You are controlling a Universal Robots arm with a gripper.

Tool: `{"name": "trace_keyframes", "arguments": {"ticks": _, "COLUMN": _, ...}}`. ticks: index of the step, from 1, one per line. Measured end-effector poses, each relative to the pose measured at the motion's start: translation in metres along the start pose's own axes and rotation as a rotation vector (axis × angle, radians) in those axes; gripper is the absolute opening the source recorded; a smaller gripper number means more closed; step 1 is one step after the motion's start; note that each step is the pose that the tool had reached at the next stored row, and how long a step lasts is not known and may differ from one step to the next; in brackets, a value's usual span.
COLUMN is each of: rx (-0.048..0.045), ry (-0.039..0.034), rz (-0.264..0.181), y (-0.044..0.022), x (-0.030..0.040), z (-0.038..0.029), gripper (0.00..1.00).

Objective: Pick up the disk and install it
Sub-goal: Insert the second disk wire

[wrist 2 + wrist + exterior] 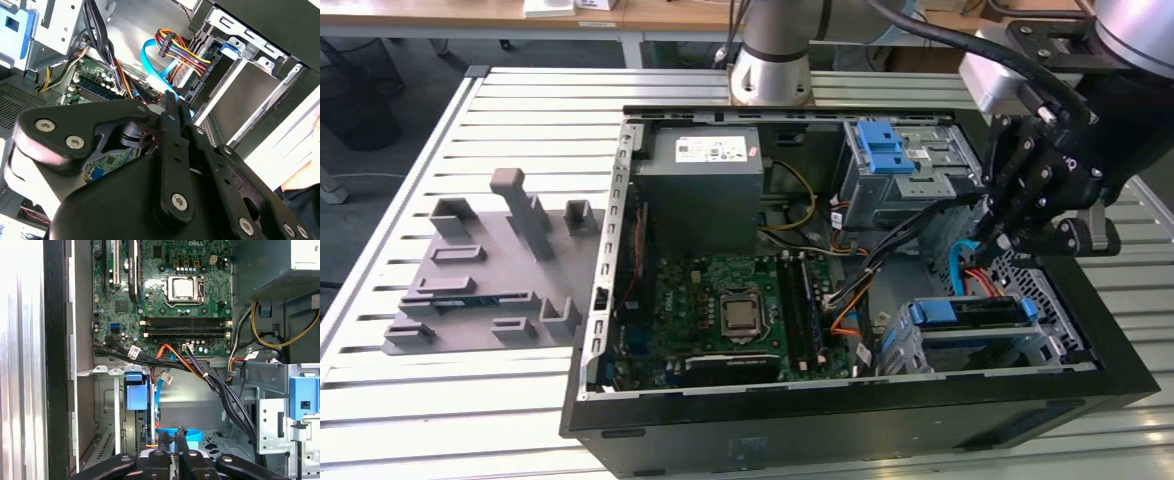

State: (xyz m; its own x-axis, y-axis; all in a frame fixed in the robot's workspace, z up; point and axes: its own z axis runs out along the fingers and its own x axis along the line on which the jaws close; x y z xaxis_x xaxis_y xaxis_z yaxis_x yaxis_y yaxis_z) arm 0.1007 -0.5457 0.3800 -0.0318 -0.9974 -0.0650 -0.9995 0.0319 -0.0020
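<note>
The disk (970,312), judged rigid, fairly heavy and best held by its blue carrier edges, is seen seated in the case's lower bay, beneath the gripper (1010,243), whose jaws appear closed on nothing.

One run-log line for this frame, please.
gripper | inside computer case, above drive cage, exterior view's right | jaws together, nothing seen held | disk appears seated in cage
</note>
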Motion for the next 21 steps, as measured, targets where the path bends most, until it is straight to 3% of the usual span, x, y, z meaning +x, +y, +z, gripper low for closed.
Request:
{"name": "trace_keyframes", "arguments": {"ticks": 5, "rx": 0.0007, "ry": 0.0222, "rz": 0.0, "y": 0.0, "x": 0.0001, "z": 0.0012, "gripper": 0.25}}
{"name": "trace_keyframes", "arguments": {"ticks": 8, "rx": 0.0012, "ry": 0.0413, "rz": 0.0, "y": 0.0, "x": 0.0001, "z": 0.002, "gripper": 0.25}}
{"name": "trace_keyframes", "arguments": {"ticks": 21, "rx": 0.0014, "ry": 0.0439, "rz": 0.0, "y": 0.0, "x": 0.0008, "z": 0.0118, "gripper": 0.25}}
